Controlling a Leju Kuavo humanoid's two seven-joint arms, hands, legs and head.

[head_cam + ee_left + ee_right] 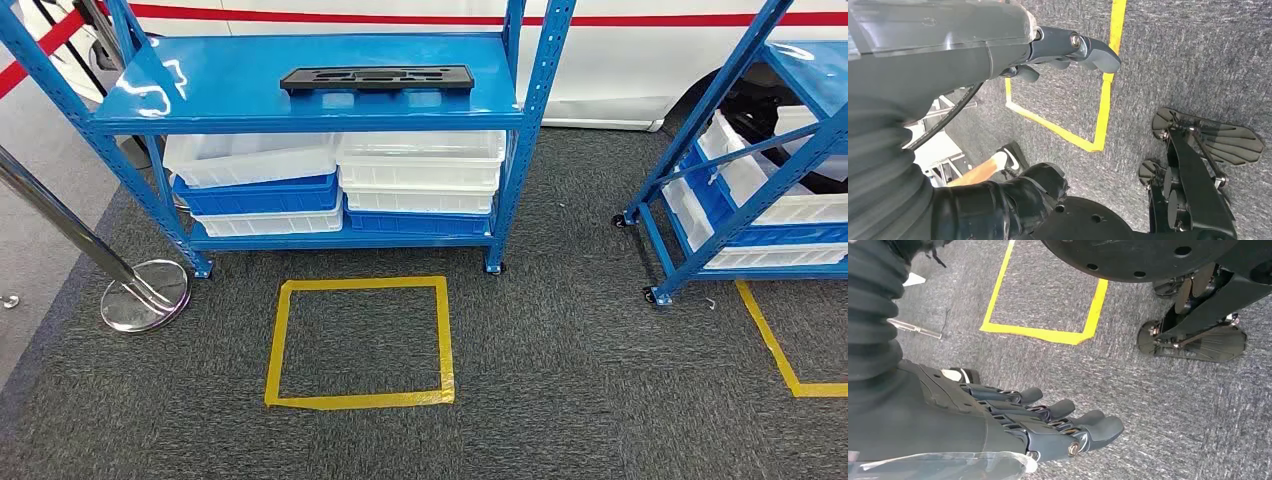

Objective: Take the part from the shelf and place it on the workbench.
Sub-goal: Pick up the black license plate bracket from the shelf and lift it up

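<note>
Black part (pixel 377 78) flat on blue shelf (pixel 250 95) top, well apart from both hands. Left hand (pixel 1068 50) & right hand (pixel 1048 425) hang over carpet, fingers loosely apart, holding nothing.

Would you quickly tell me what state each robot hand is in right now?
Left robot hand: holding nothing, open.
Right robot hand: open, fingers extended, holding nothing.
</note>
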